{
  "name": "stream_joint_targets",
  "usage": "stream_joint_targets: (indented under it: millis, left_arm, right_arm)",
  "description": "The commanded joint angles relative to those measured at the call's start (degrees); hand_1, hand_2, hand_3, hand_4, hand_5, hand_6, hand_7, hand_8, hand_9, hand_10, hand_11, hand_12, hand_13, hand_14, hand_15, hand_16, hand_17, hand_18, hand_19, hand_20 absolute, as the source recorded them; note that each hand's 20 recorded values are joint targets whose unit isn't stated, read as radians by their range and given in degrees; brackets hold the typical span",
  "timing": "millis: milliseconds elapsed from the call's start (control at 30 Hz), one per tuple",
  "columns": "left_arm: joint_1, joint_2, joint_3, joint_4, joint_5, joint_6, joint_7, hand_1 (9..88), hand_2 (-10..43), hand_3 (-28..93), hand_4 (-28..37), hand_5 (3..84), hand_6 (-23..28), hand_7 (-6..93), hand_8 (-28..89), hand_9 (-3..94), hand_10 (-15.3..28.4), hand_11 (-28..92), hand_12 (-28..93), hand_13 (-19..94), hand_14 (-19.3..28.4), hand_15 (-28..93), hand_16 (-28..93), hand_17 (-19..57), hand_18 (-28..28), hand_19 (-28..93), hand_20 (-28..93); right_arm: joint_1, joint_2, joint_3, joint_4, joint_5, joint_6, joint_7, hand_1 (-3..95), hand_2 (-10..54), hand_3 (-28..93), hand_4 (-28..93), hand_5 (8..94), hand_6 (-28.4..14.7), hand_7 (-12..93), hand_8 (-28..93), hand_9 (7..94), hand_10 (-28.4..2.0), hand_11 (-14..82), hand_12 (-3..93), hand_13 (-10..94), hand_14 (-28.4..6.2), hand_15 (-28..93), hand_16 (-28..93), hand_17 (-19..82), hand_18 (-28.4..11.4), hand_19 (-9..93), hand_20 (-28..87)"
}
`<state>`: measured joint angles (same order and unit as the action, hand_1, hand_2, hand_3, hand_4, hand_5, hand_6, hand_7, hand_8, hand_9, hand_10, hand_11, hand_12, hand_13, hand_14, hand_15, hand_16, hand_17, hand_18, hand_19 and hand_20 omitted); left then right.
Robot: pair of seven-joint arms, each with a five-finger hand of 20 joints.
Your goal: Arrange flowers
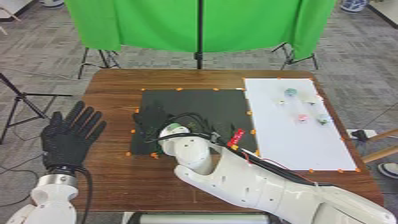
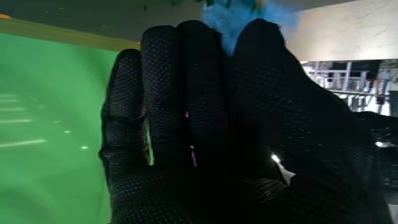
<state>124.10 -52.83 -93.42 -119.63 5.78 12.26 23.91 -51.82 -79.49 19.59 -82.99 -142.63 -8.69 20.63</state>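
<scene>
Our right hand (image 1: pixel 153 119) is over the black mat (image 1: pixel 222 102);
fingers straight, together, near blue fluff (image 2: pixel 229 19), perhaps a flower; our left hand (image 1: pixel 67 144) is spread.

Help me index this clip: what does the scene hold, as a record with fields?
Surface: brown wooden table
Middle: flat black rectangular mat
Left: left hand in black fabric glove, fingers straight
Over mat: right hand, same glove
Right: flat white rectangular sheet, small pink flower and blue-green flower on it
At right hand: fluffy blue thing; whether held, cannot tell
</scene>
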Motion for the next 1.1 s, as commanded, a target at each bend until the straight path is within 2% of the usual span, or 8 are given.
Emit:
stream_joint_targets:
  millis: [33, 200, 400, 533, 633, 833, 933, 1100]
  left_arm:
    - [0.7, -0.18, 0.19, 0.41, 0.24, -0.47, -0.47, 23.5, 12.8, 74, -28.3, 42.8, 7.1, 11.8, -9, 36.2, 14.1, 21, 10, 27, 13.7, 29, -5, -3.1, 12.6, 25, 12]
    - [1.2, -0.6, 0.08, 0.23, 0.29, -0.48, -0.64, 23.6, 12.7, 74, -28.3, 42.7, 7.0, 11.9, -9, 36.2, 14.2, 21, 10, 27, 13.7, 29, -5, -3.1, 12.6, 25, 12]
    - [2.7, -2.03, -0.94, 0.09, 0.2, -0.41, -0.68, 23.5, 12.6, 74, -28.3, 42.7, 7.1, 11.8, -9, 36.1, 14.1, 21, 10, 28, 13.6, 29, -5, -3.0, 12.6, 25, 12]
    - [3.1, -3.4, -1.52, 0.14, 0.16, -0.55, -0.75, 22.9, 12.7, 74, -28.3, 42.6, 7.1, 11.7, -9, 36.1, 14.1, 21, 10, 28, 13.5, 29, -5, -3.0, 12.7, 25, 12]
    - [3.4, -3.9, -1.66, 0.15, 0.58, -0.88, -1.07, 22.6, 12.8, 74, -28.3, 42.6, 7.1, 11.6, -9, 36.0, 14.1, 21, 10, 27, 13.5, 29, -5, -3.0, 12.6, 25, 12]
    - [4.2, -3.97, -2.18, -0.29, 0.85, -1.46, -0.4, 22.3, 12.6, 74, -28.3, 42.5, 7.0, 11.8, -9, 36.1, 14.1, 21, 10, 28, 13.3, 28, -5, -3.0, 12.6, 25, 12]
    - [5.5, -4.23, -2.92, -1.04, 1.06, -1.73, -0.13, 22.3, 12.6, 74, -28.3, 42.4, 6.9, 11.7, -9, 36.0, 14.0, 21, 10, 28, 13.2, 28, -5, -3.0, 12.6, 25, 12]
    - [6.2, -4.15, -3.24, -1.41, 0.86, -1.2, 0.15, 22.3, 12.6, 74, -28.3, 42.3, 6.9, 11.6, -9, 35.9, 14.0, 21, 10, 28, 13.1, 28, -5, -3.0, 12.7, 25, 12]
  right_arm:
    - [1.2, 0.3, -0.2, -0.2, 0.6, 1.7, 2.3, 55.8, -9.5, 71, -28, 65.8, -1.0, 30, 1, 72.2, -12.0, 16.9, 31.4, 58, -8.9, 47, 36, 19, -22.6, 64, 30]
    - [1.0, 0.0, 1.2, -1.1, 3.4, 2.5, 4.2, 55.2, -9.5, 72, -28, 65.6, -1.3, 28, 0, 71.2, -12.7, 18.5, 29.7, 58, -9.4, 48, 36, 19, -22.7, 64, 29]
    - [-0.7, -0.1, 8.9, -5.6, 11.0, 4.6, 6.7, 50.2, -9.5, 76, -28, 65.0, -1.3, 26, -5, 68.7, -14.7, 23.8, 21.5, 57, -11.8, 51, 30, 19, -22.9, 63, 27]
    - [-0.4, 1.1, 14.9, -7.9, 15.0, 4.5, 6.4, 47.0, -9.5, 78, -28, 62.9, -2.5, 24, -13, 66.1, -15.8, 22.0, 19.8, 56, -13.7, 52, 25, 18, -23.0, 63, 26]
    - [0.1, 5.6, 18.2, -11.0, 16.8, 6.0, 7.0, 45.3, -9.5, 79, -28, 61.2, -3.1, 23, -13, 63.1, -16.6, 19.6, 18.8, 54, -14.5, 52, 23, 18, -22.9, 62, 25]
    - [-1.9, 17.3, 28.4, -16.0, 18.1, 0.4, 8.7, 43.8, -9.5, 79, -28, 55.5, -4.0, 21, -12, 56.1, -17.9, 15.8, 17.8, 47, -16.7, 50, 20, 15, -22.8, 59, 23]
    - [-4.0, 23.9, 31.7, -18.1, 19.7, 0.0, 11.8, 44.2, -9.5, 79, -28, 54.1, -4.2, 20, -12, 54.0, -18.0, 14.6, 17.6, 46, -17.2, 49, 19, 15, -22.6, 59, 23]
    - [-10.3, 32.5, 39.0, -19.7, 20.9, -5.0, 14.0, 44.8, -9.5, 79, -28, 53.6, -4.3, 20, -12, 52.8, -17.7, 13.8, 17.4, 44, -17.3, 48, 18, 14, -22.5, 58, 22]
